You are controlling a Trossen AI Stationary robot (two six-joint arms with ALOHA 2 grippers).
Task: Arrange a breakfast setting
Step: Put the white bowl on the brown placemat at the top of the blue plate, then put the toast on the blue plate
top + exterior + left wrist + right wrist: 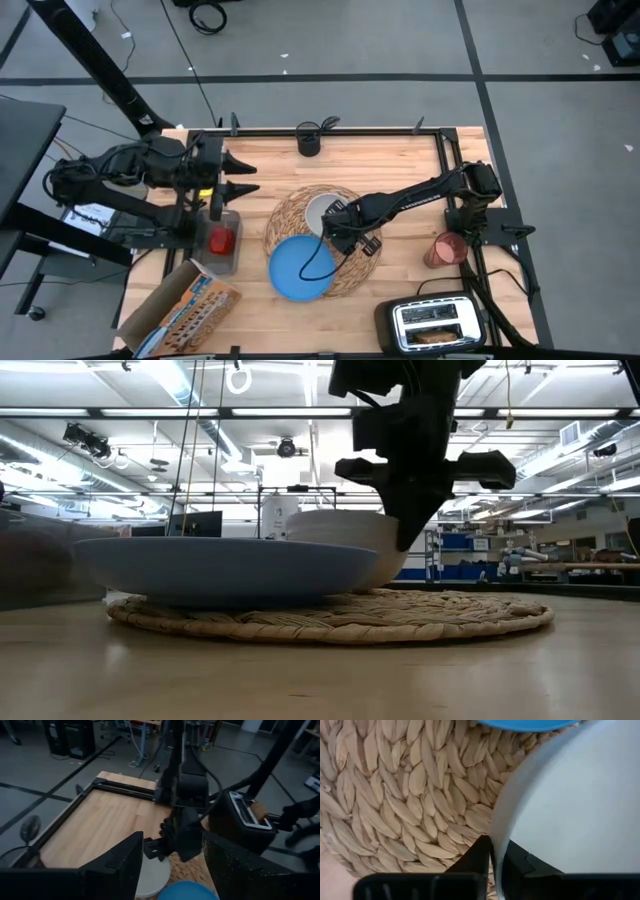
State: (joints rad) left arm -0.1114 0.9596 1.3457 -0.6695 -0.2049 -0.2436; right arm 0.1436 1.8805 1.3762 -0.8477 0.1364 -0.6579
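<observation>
The round straw placemat [350, 262] lies mid-table. The blue plate [298, 268] rests on its near part, and the white bowl [318, 212] sits on its far part, behind the plate in the low view [335, 540]. My right gripper [337, 222] is shut on the bowl's rim. My left gripper [243, 176] hangs open and empty above the table's left side. The red apple [220, 240] lies on a grey tray at the left. The red cup [445, 250] stands at the right. The toast [435, 337] sticks out of the toaster. I cannot make out the spoon. My right gripper pinches the bowl's rim [493, 840] on its right side, with one finger [522, 862] inside the bowl and one finger [475, 857] outside. The fingers come from above, pointing down. The bowl stays upright over the placemat; the plate hides its base.
A silver toaster [435, 322] stands at the near right corner. A small black cup [308, 140] is at the far edge. A cardboard box [180, 310] lies at the near left. A raised black frame [440, 150] runs along the far and right sides.
</observation>
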